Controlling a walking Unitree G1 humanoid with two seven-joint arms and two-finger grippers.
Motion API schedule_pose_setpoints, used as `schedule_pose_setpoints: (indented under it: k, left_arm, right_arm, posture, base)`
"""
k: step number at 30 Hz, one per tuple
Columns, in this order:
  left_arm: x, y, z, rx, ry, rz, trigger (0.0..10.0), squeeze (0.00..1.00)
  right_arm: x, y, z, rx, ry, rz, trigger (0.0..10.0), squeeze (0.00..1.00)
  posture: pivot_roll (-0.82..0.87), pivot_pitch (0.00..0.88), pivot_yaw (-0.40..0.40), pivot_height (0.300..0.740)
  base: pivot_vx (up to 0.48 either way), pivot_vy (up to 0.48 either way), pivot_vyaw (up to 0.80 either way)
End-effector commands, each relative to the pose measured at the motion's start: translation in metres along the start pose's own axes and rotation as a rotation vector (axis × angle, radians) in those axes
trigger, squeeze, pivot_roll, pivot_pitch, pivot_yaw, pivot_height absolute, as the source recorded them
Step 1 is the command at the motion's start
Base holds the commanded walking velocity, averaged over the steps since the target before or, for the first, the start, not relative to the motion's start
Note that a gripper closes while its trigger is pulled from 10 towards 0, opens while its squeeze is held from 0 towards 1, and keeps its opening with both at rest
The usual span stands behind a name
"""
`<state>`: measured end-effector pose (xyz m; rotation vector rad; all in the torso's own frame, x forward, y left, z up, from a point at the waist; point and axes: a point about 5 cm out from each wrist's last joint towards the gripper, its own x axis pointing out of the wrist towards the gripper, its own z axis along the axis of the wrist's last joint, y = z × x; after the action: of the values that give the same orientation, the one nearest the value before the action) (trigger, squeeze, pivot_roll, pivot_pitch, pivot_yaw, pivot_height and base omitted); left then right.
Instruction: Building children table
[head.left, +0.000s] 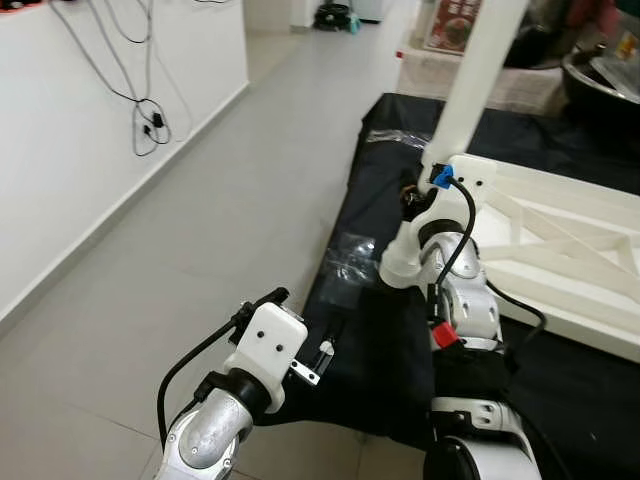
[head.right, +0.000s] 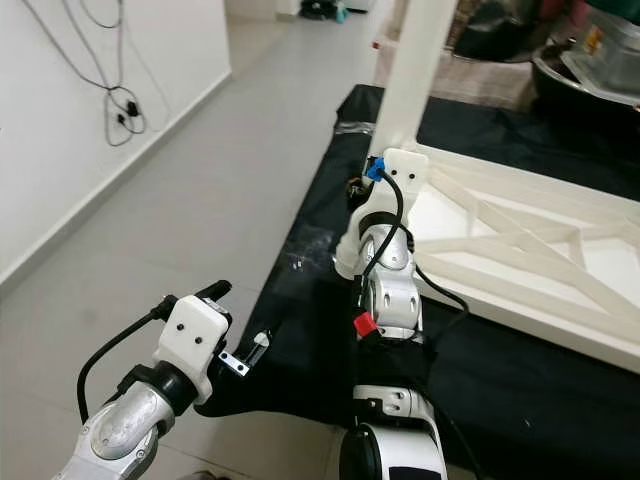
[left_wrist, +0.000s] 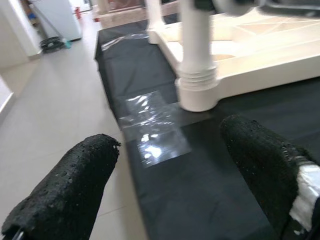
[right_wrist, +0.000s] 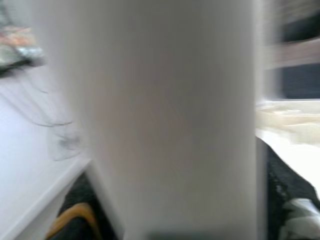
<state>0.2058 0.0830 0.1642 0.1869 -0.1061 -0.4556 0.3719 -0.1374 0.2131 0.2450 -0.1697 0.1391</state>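
Glossy grey floor tiles (head.left: 230, 200) run toward a white wall (head.left: 60, 130) at 10 o'clock, where dark cables (head.left: 148, 118) dangle. A matte black cloth (head.left: 385, 350) covers a table at 3 o'clock, with a shiny clear plastic film (left_wrist: 152, 132) at its edge. On it lies the upturned cream plastic tabletop (head.left: 560, 250), ribbed underneath. The right gripper (head.left: 415, 195) is clenched around a smooth, round table leg (head.left: 478, 70) standing at the tabletop's near corner. The left gripper (left_wrist: 170, 175) hangs released over the cloth at 7 o'clock.
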Motion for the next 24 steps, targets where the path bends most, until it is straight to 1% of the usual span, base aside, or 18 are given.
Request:
schedule_pose_setpoints:
  k: [1, 2, 4, 7, 8, 10, 11, 12, 14, 15, 16, 17, 18, 19, 20, 21, 22, 24]
  left_arm:
    - [-0.001, -0.001, -0.005, 0.000, 0.020, -0.002, 10.0, 0.00]
    - [-0.001, -0.001, -0.005, -0.001, 0.019, -0.002, 10.0, 0.00]
    - [-0.001, -0.001, -0.005, -0.001, 0.019, -0.002, 10.0, 0.00]
    - [0.000, -0.002, -0.004, -0.001, 0.015, -0.006, 10.0, 0.00]
    - [0.000, -0.002, -0.004, -0.001, 0.015, -0.006, 10.0, 0.00]
    - [0.000, -0.003, -0.004, -0.002, 0.013, -0.011, 10.0, 0.00]
    - [0.000, -0.003, -0.004, -0.002, 0.013, -0.011, 10.0, 0.00]
    - [0.000, -0.004, -0.004, -0.002, 0.013, -0.013, 10.0, 0.00]
    - [0.000, -0.004, -0.004, -0.002, 0.013, -0.013, 10.0, 0.00]
    - [0.000, -0.004, -0.004, -0.003, 0.013, -0.013, 10.0, 0.00]
    - [-0.001, -0.004, -0.003, -0.004, 0.015, -0.012, 10.0, 0.00]
    - [-0.002, -0.004, -0.003, -0.005, 0.016, -0.011, 10.0, 0.00]
    - [-0.002, -0.004, -0.003, -0.005, 0.016, -0.011, 10.0, 0.00]
    - [-0.003, -0.004, -0.004, -0.005, 0.019, -0.010, 10.0, 0.00]
    - [-0.003, -0.004, -0.004, -0.005, 0.019, -0.010, 10.0, 0.00]
    - [-0.003, -0.004, -0.004, -0.004, 0.020, -0.007, 10.0, 0.00]
    - [-0.003, -0.004, -0.004, -0.004, 0.020, -0.007, 10.0, 0.00]
    - [-0.003, -0.003, -0.004, -0.002, 0.020, -0.006, 10.0, 0.00]
  right_arm:
    - [0.005, 0.007, 0.008, 0.069, -0.024, 0.146, 10.0, 0.00]
    - [0.004, 0.007, 0.010, 0.105, 0.005, 0.274, 10.0, 0.00]
    - [0.004, 0.007, 0.010, 0.105, 0.005, 0.274, 10.0, 0.00]
    - [-0.012, 0.002, 0.013, 0.165, 0.147, 0.739, 10.0, 0.00]
    - [-0.012, 0.002, 0.013, 0.165, 0.147, 0.739, 10.0, 0.00]
    - [-0.020, 0.001, 0.010, 0.155, 0.222, 0.972, 10.0, 0.00]
    - [-0.020, 0.001, 0.010, 0.155, 0.222, 0.972, 10.0, 0.00]
    - [-0.021, 0.002, 0.008, 0.153, 0.244, 1.030, 10.0, 0.00]
    - [-0.021, 0.002, 0.008, 0.153, 0.244, 1.030, 10.0, 0.00]
    - [-0.020, 0.005, 0.003, 0.130, 0.269, 1.090, 10.0, 0.00]
    - [-0.018, 0.009, -0.002, 0.102, 0.282, 1.113, 10.0, 0.00]
    - [-0.015, 0.014, -0.005, 0.078, 0.283, 1.116, 10.0, 0.00]
    - [-0.015, 0.014, -0.005, 0.078, 0.283, 1.116, 10.0, 0.00]
    - [-0.009, 0.018, -0.008, 0.054, 0.280, 1.075, 0.0, 0.00]
    - [-0.009, 0.018, -0.008, 0.054, 0.280, 1.075, 0.0, 0.00]
    - [-0.005, 0.020, -0.008, 0.020, 0.262, 1.022, 0.0, 0.00]
    - [-0.005, 0.020, -0.008, 0.020, 0.262, 1.022, 0.0, 0.00]
    - [0.004, 0.018, -0.005, -0.016, 0.213, 0.887, 0.0, 0.00]
  posture:
    - [0.15, 0.083, -0.053, 0.740]
    - [0.15, 0.082, -0.054, 0.740]
    - [0.15, 0.082, -0.054, 0.740]
    - [0.15, 0.081, -0.056, 0.740]
    - [0.15, 0.081, -0.056, 0.740]
    - [0.16, 0.082, -0.058, 0.740]
    - [0.16, 0.082, -0.058, 0.740]
    - [0.16, 0.082, -0.059, 0.740]
    - [0.16, 0.082, -0.059, 0.740]
    - [0.17, 0.087, -0.063, 0.740]
    - [0.17, 0.087, -0.063, 0.740]
    - [0.17, 0.087, -0.063, 0.740]
    - [0.17, 0.087, -0.063, 0.740]
    - [0.18, 0.091, -0.064, 0.740]
    - [0.18, 0.091, -0.064, 0.740]
    - [0.18, 0.090, -0.064, 0.740]
    - [0.18, 0.090, -0.064, 0.740]
    - [0.17, 0.089, -0.065, 0.740]
  base:
    - [0.000, 0.000, 0.00]
    - [0.000, 0.000, 0.00]
    - [0.000, 0.000, 0.00]
    - [0.000, 0.000, 0.00]
    - [0.000, 0.000, 0.00]
    - [0.000, 0.000, 0.00]
    - [0.000, 0.000, 0.00]
    - [0.000, 0.000, 0.00]
    - [0.000, 0.000, 0.00]
    - [0.000, 0.000, 0.00]
    - [0.000, 0.000, 0.00]
    - [0.000, 0.000, 0.00]
    - [0.000, 0.000, 0.00]
    - [0.000, 0.000, 0.00]
    - [0.000, 0.000, 0.00]
    - [0.000, 0.000, 0.00]
    - [0.000, 0.000, 0.00]
    - [0.000, 0.000, 0.00]
